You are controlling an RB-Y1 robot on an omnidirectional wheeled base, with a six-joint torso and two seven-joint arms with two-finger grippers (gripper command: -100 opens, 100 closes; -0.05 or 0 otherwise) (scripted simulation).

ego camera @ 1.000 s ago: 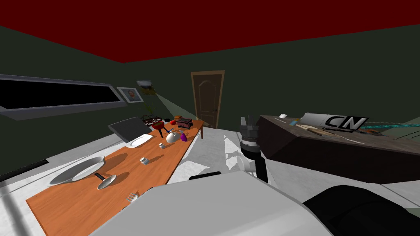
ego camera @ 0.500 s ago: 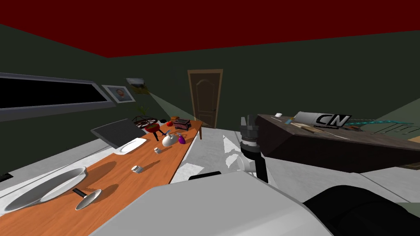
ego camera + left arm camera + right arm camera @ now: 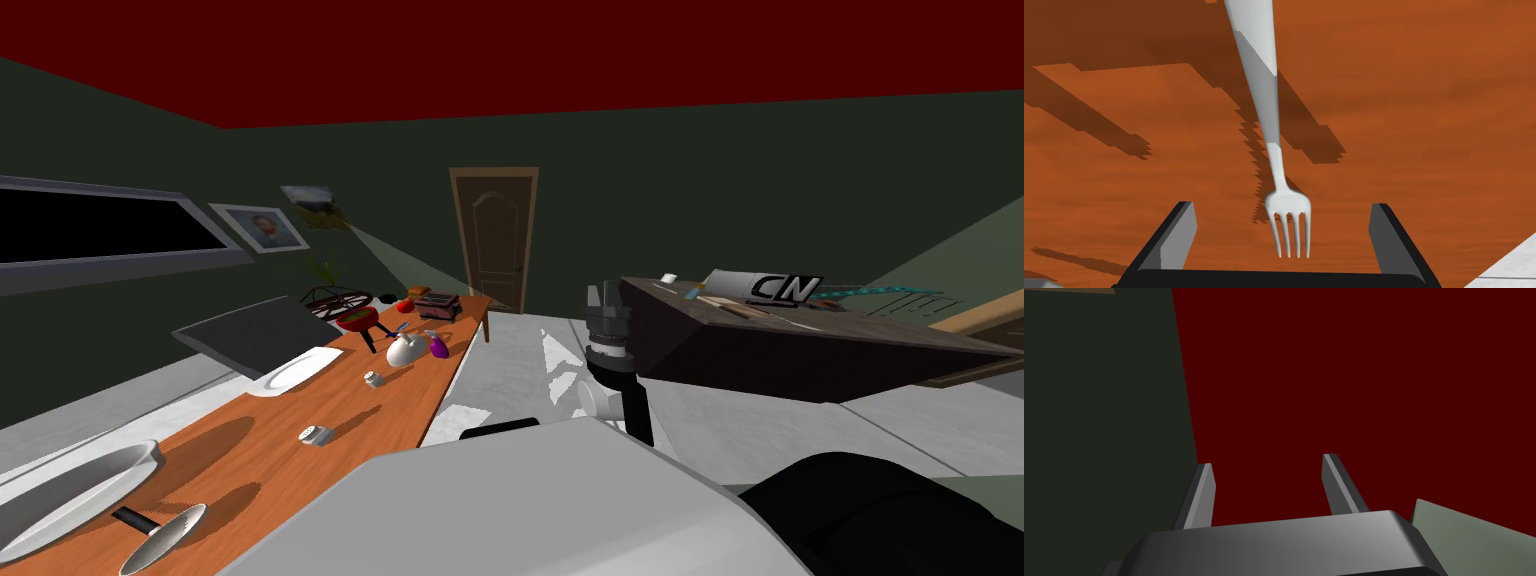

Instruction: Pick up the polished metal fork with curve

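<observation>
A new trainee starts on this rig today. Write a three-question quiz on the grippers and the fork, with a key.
1. True or false: the left gripper is shut on the fork.
2. The fork's tines point: A) toward the left gripper's body; B) away from it; C) straight up off the table.
3. State whether the right gripper is open or shut.
Key: 1. False: it is open and straddles the tines without touching them. 2. A. 3. Open, holding nothing.
</observation>
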